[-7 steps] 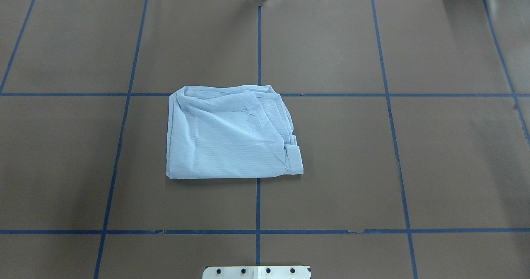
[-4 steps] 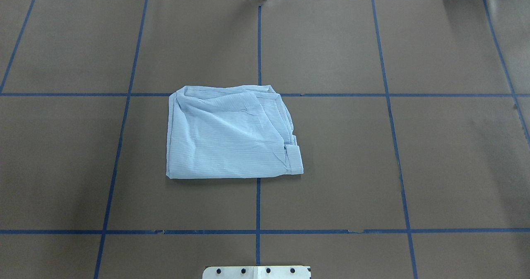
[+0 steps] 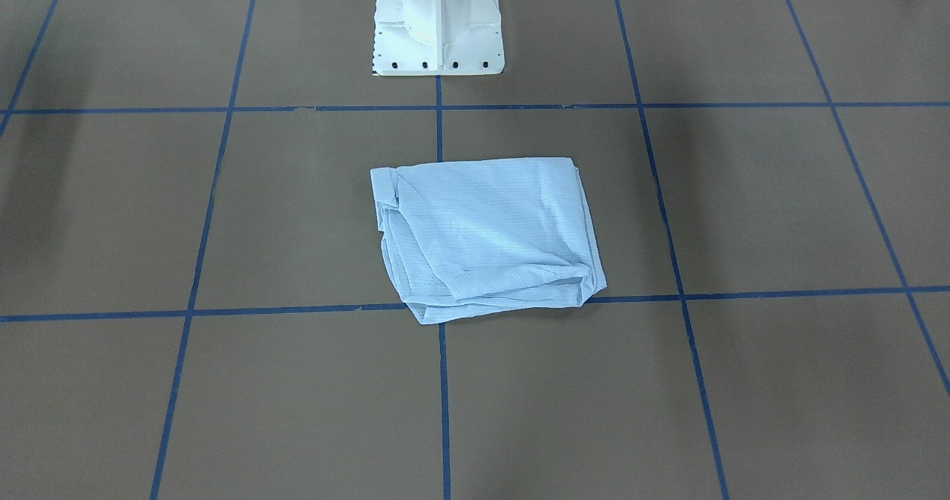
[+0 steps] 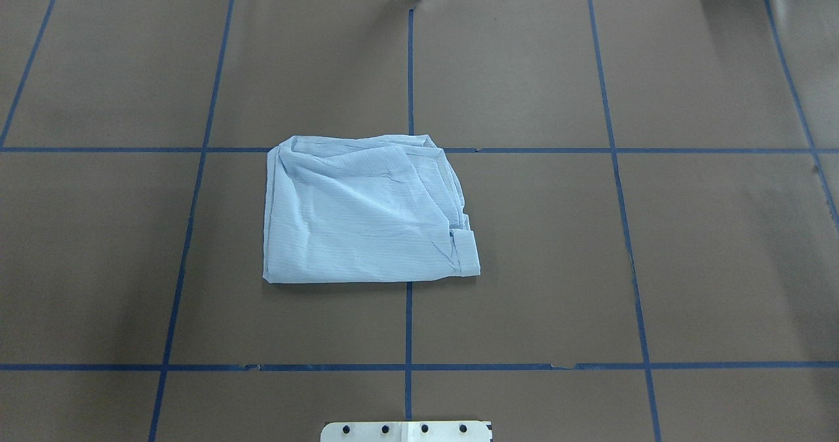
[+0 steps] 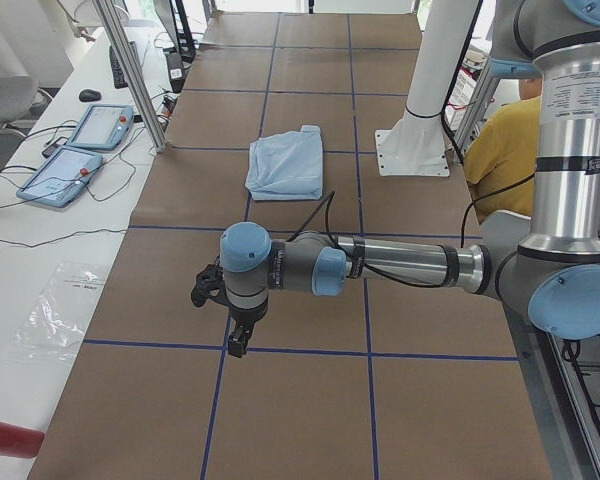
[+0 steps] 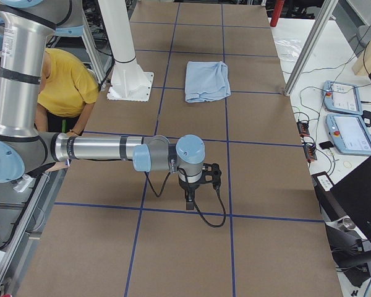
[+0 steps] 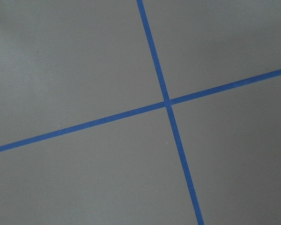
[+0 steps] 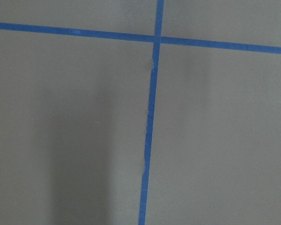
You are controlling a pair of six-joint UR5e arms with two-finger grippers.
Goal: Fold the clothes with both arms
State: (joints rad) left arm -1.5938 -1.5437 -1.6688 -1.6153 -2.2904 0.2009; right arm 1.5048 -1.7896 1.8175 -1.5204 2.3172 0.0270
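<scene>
The pale-blue striped shirt (image 4: 360, 219) lies folded into a rough, wrinkled square near the middle of the brown table, with a cuff at its near right corner. It also shows in the front-facing view (image 3: 490, 233) and both side views (image 5: 286, 165) (image 6: 206, 80). My left gripper (image 5: 237, 338) hangs over a tape crossing towards the table's left end, far from the shirt. My right gripper (image 6: 190, 199) hangs likewise towards the right end. Both show only in the side views, so I cannot tell if they are open or shut. Both wrist views hold only table and blue tape.
Blue tape lines (image 4: 409, 324) divide the table into squares. The white pedestal base (image 3: 438, 33) stands at the robot's edge. A person in a yellow shirt (image 6: 65, 83) sits behind it. Teach pendants (image 5: 80, 150) and cables lie on the white bench across from the robot.
</scene>
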